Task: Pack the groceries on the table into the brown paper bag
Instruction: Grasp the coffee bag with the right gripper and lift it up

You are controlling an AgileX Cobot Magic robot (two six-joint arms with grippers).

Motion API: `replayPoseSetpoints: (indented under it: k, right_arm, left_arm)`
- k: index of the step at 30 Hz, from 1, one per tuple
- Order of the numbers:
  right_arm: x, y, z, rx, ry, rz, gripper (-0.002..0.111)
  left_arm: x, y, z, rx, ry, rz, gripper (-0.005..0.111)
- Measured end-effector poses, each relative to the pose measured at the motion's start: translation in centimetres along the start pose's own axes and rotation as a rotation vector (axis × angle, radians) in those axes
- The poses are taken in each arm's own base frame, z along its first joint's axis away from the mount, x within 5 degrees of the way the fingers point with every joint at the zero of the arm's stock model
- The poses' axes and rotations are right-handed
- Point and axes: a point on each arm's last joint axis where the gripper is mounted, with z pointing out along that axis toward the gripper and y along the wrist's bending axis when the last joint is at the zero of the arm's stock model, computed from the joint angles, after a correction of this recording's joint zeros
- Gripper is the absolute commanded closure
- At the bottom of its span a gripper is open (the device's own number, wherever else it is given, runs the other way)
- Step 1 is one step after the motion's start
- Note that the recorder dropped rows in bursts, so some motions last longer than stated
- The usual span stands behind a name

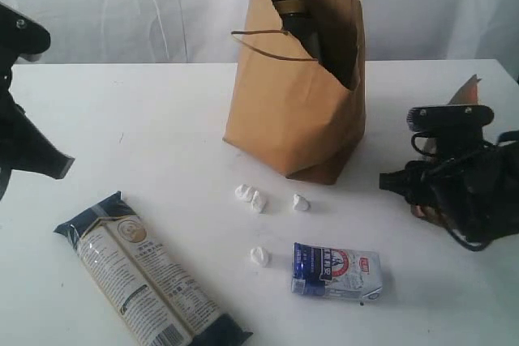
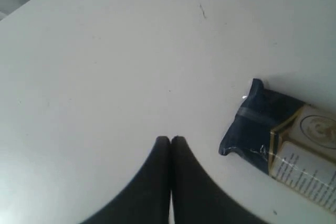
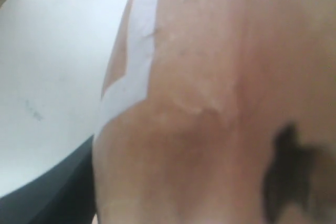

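Note:
The brown paper bag [image 1: 284, 111] stands open at the middle back of the table [image 1: 146, 119], with a dark metal-lidded jar [image 1: 302, 22] inside it. A blue-white carton [image 1: 336, 271] lies flat in front of the bag. The long dark-blue noodle pack [image 1: 146, 281] [image 2: 283, 140] lies at the front left. My right gripper [image 1: 418, 200] is low at the right, shut on the orange-brown pouch [image 3: 210, 103], whose tip [image 1: 469, 87] sticks up behind the arm. My left gripper [image 2: 170, 139] hangs shut and empty over bare table, beside the noodle pack's end.
Several small white crumbs [image 1: 251, 198] lie between the bag and the carton. A white curtain hangs behind the table. The left arm [image 1: 28, 147] is at the left edge.

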Motion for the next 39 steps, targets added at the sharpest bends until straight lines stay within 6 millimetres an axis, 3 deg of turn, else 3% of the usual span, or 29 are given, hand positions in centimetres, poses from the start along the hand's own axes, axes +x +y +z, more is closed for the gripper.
replayPoseSetpoints:
  k: [6,10,16,19,22,26,31,34,39]
  right_arm:
    - [-0.2,-2.7,-1.8,-0.136,0.035,0.0,0.108]
    - [-2.6,-4.6,-4.7,-0.247,-0.059,-0.005,0.108]
    - [-5.0,-8.5,-7.4,-0.223,-0.196,0.098,0.108]
    - [-9.1,-10.8,-8.9,-0.255,-0.313,0.178,0.108]
    - [-15.3,-12.3,-7.6,-0.45,-0.365,0.154,0.108]
    - [-21.5,-11.5,-6.3,-0.888,-0.448,0.038,0.108]
    - [-25.0,-10.2,-8.2,-1.118,-0.622,-0.047,0.108]
    - [-25.9,-8.7,-9.0,-1.234,-0.671,-0.065,0.108]
    - [-25.0,-4.3,-8.4,-1.378,-0.601,-0.121,0.108]
  left_arm:
    - [0.4,0.3,0.0,-0.03,0.039,0.0,0.107]
    - [0.4,0.3,0.0,-0.029,0.04,-0.001,0.107]
    - [0.4,0.3,0.0,-0.029,0.04,-0.001,0.107]
    - [0.4,0.3,0.0,-0.031,0.043,-0.001,0.107]
    - [0.4,0.3,0.0,-0.03,0.044,-0.002,0.107]
    - [0.4,0.3,0.0,-0.03,0.044,-0.002,0.107]
    - [0.4,0.3,0.0,-0.03,0.044,-0.002,0.107]
    - [0.4,0.3,0.0,-0.03,0.044,-0.002,0.107]
    - [0.4,0.2,0.0,-0.027,0.047,-0.005,0.107]
